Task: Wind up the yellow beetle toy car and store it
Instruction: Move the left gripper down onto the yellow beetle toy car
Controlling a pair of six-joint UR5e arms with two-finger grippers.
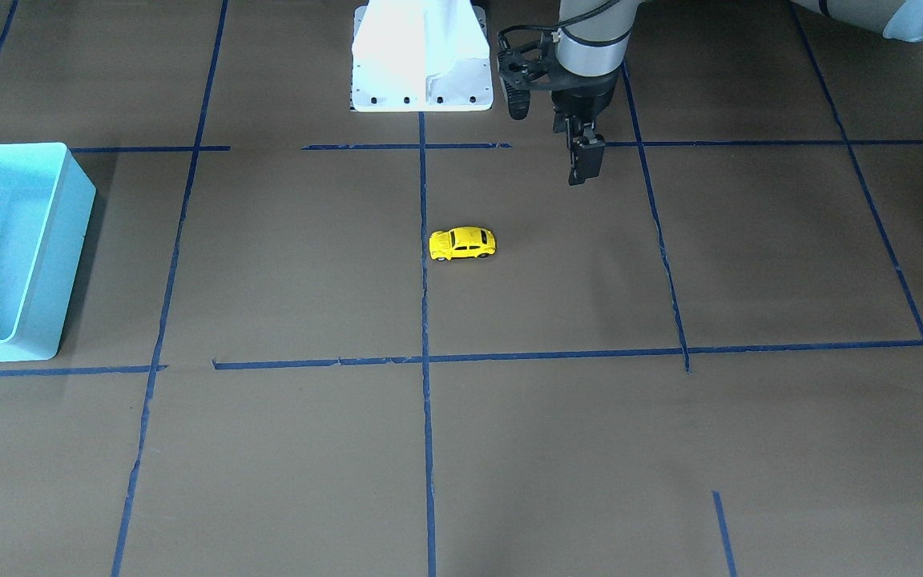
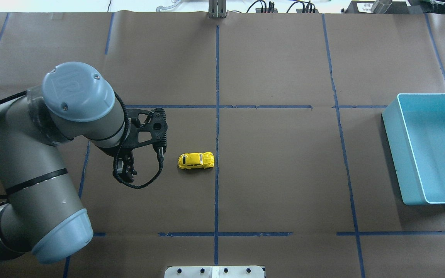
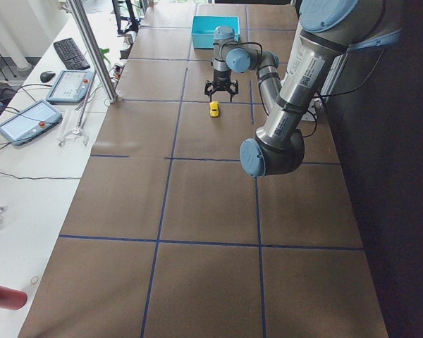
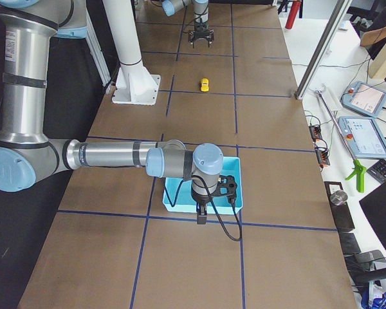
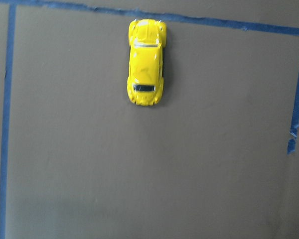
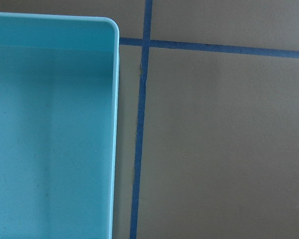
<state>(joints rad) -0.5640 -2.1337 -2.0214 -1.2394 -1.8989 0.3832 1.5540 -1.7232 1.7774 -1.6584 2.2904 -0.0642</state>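
**Though Poised Beside the Car, Yet to Start**

Holds left gripper (image 1: 582,176) spread wide, near yellow beetle toy car (image 1: 462,243) resting untouched mid-table. Cannot tell spread of right gripper, by light blue bin (image 1: 61,256). Remaining: grasping, winding, storing.

left arm (image 2: 33,185): silver-grey tubes, black rings at the seams, pale blue-grey joint ends. the big cap (image 2: 77,90) nearest the left gripper (image 2: 124,175) shows an embossed ur logo and small screws. the gripper's black, with a ribbed black cable (image 2: 145,185) looping just beside it.
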